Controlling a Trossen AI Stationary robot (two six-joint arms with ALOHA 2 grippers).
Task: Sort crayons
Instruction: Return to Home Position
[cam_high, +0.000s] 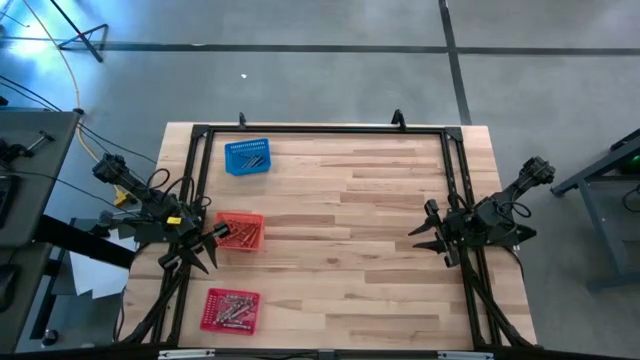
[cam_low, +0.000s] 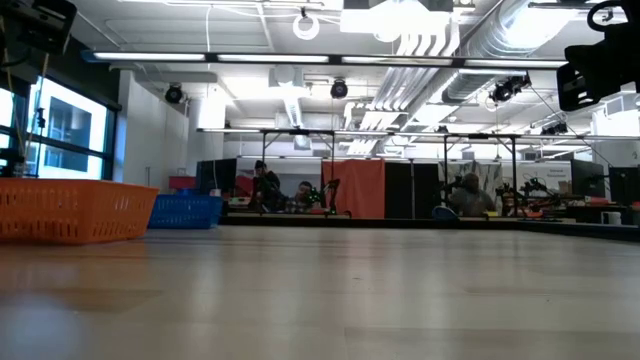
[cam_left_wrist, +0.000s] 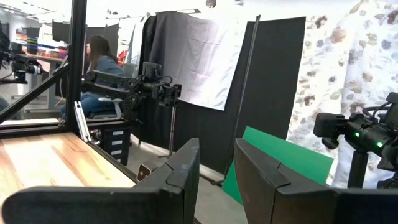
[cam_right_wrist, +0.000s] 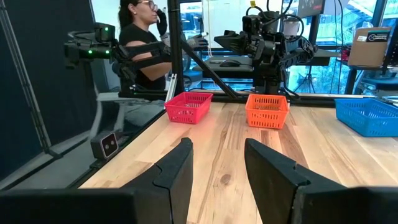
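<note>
Crayons (cam_high: 232, 310), likely light, stiff, snappable sticks best pinched mid-length, lie in the blue basket (cam_high: 229, 160), orange basket (cam_high: 240, 215) and red basket (cam_high: 205, 310) at the bench's (cam_high: 350, 220) left, jaws of the left arm (cam_high: 150, 205) and right arm (cam_high: 490, 215) parted, empty.

Blue basket (cam_high: 228, 158), orange basket (cam_high: 240, 215), red basket (cam_high: 206, 310) along the left side, table (cam_high: 350, 230) open elsewhere, frame rails (cam_high: 320, 129) edging
</note>
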